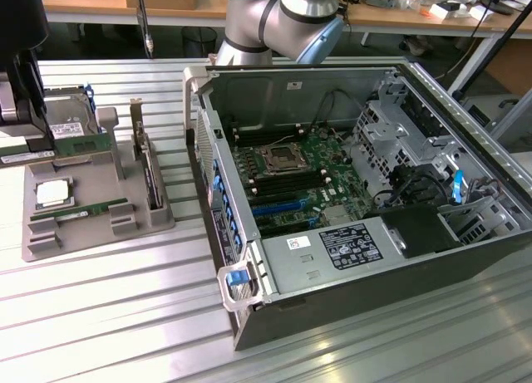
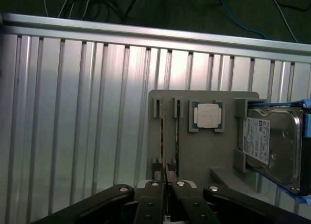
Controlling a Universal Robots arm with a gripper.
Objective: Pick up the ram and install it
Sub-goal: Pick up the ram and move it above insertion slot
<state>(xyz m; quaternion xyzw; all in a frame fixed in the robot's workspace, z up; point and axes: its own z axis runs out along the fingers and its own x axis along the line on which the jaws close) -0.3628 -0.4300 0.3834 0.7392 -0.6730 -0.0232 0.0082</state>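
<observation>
Long, narrow green ram (image 1: 91,208) resting in a slot of the gray holder tray (image 1: 50,242), just beside the CPU (image 1: 51,193), with a pale label toward the exterior view's left end. Gripper (image 2: 164,174) poised over the tray, fingers pressed almost together, pinching another green ram. Open computer case (image 1: 416,292) well apart, toward the exterior view's right.

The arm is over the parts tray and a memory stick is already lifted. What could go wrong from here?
1. The pincer hangs over the grey tray with its fingers closed on a memory stick. Lowered like that, it could press the held stick down on the one in the tray.
2. The processor sits in the tray close beside the stick, so a sideways error might strike it.
</observation>
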